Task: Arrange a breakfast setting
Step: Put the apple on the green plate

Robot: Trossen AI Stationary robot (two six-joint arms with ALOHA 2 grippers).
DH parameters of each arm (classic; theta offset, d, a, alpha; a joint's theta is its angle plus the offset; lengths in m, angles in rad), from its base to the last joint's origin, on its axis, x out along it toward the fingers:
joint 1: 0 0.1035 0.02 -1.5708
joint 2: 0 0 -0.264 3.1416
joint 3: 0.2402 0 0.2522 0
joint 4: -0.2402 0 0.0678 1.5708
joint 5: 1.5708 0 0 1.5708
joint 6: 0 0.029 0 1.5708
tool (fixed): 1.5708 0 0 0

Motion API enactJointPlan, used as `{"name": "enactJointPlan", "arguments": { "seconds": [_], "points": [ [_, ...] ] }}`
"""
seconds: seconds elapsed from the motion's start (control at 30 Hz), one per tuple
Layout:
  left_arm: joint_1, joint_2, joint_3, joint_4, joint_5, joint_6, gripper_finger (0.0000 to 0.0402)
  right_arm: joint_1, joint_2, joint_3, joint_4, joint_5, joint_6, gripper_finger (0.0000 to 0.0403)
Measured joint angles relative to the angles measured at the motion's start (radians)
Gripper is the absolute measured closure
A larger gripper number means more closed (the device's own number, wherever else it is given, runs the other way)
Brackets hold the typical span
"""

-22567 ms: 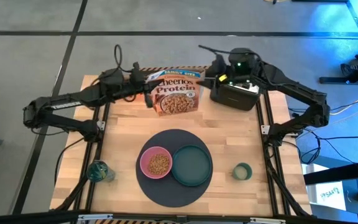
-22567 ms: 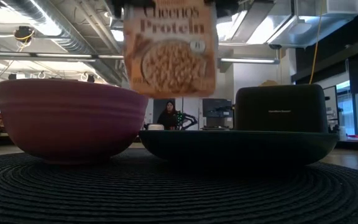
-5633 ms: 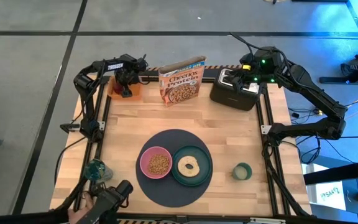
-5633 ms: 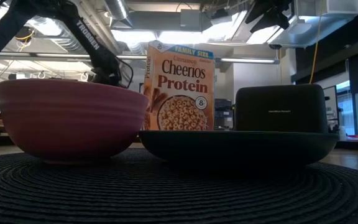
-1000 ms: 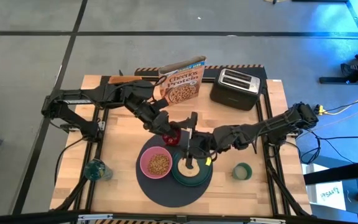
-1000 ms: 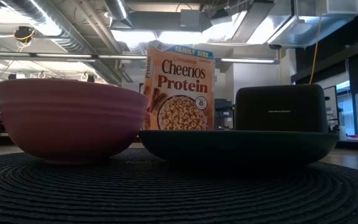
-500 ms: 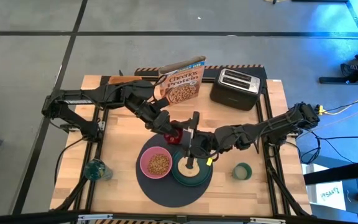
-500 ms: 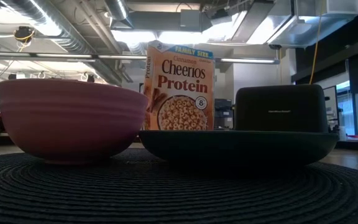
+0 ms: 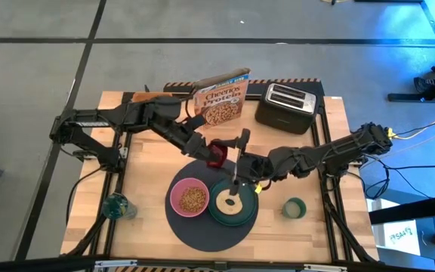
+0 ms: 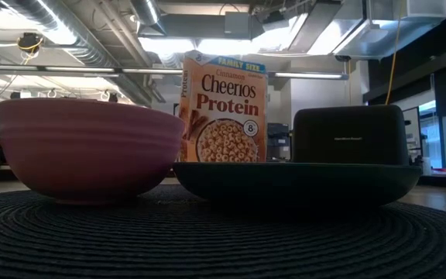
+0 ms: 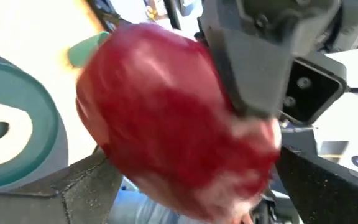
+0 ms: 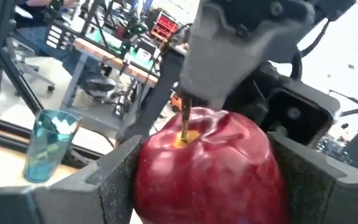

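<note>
The right gripper (image 9: 231, 152) is clenched on the red apple-like piece (image 12: 204, 162), which is flanked by both its pads in the right wrist view. The left gripper (image 9: 207, 151) is pressed close against the same piece from the opposite side. It stands open and loose, though its wrist view is filled by a blurred red mass. The piece is held in the air just beyond the far rim of the dark green plate (image 9: 252, 198), on which the bagel-like ring (image 9: 229, 202) lies. The pink bowl (image 9: 174, 195) sits beside the plate on the round mat (image 9: 202, 236), and the pale-green cup (image 9: 294, 207) stands apart on the plate's other side. A slip is judged the main risk: should either claw pull away before the other hold is firm, the round piece could drop and roll off the mat. The piece is high above the plate. Neither claw shows in the low view, and no spoon can be made out.
</note>
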Motion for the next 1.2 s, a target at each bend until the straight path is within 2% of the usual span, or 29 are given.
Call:
{"name": "enactJointPlan", "arguments": {
  "seconds": [0.2, 0.33, 0.5, 0.63, 0.73, 0.87, 1.0, 1.1, 1.2],
  "points": [
    [-0.001, -0.021, 0.002, 0.039, 0.051, 0.053, 0.0005, 0.000, -0.070, -0.002, -0.015, 0.068, 0.009, 0.0114],
    [0.006, -0.055, 0.002, 0.007, -0.026, 0.178, 0.0007, -0.014, -0.137, -0.002, -0.031, 0.067, 0.129, 0.0114],
    [0.019, -0.132, 0.002, -0.002, -0.233, 0.332, 0.0007, -0.069, -0.217, -0.002, -0.197, -0.025, 0.422, 0.0114],
    [0.019, -0.183, 0.002, 0.041, -0.360, 0.562, 0.0008, -0.117, -0.236, -0.002, -0.347, -0.149, 0.657, 0.0114],
    [0.009, -0.183, 0.001, 0.122, -0.357, 0.806, 0.0018, -0.125, -0.224, -0.002, -0.373, -0.238, 0.741, 0.0114],
    [-0.036, -0.155, 0.002, 0.179, -0.341, 1.010, 0.0054, -0.123, -0.184, -0.002, -0.302, -0.303, 0.773, 0.0114],
    [-0.080, -0.106, 0.001, 0.226, -0.345, 1.215, 0.0122, -0.123, -0.153, -0.002, -0.243, -0.327, 0.802, 0.0114],
    [-0.096, -0.085, 0.001, 0.233, -0.341, 1.257, 0.0173, -0.124, -0.136, -0.001, -0.231, -0.327, 0.809, 0.0114],
    [-0.092, -0.062, 0.001, 0.224, -0.325, 1.255, 0.0207, -0.124, -0.129, -0.001, -0.228, -0.327, 0.810, 0.0106]
  ]
}}
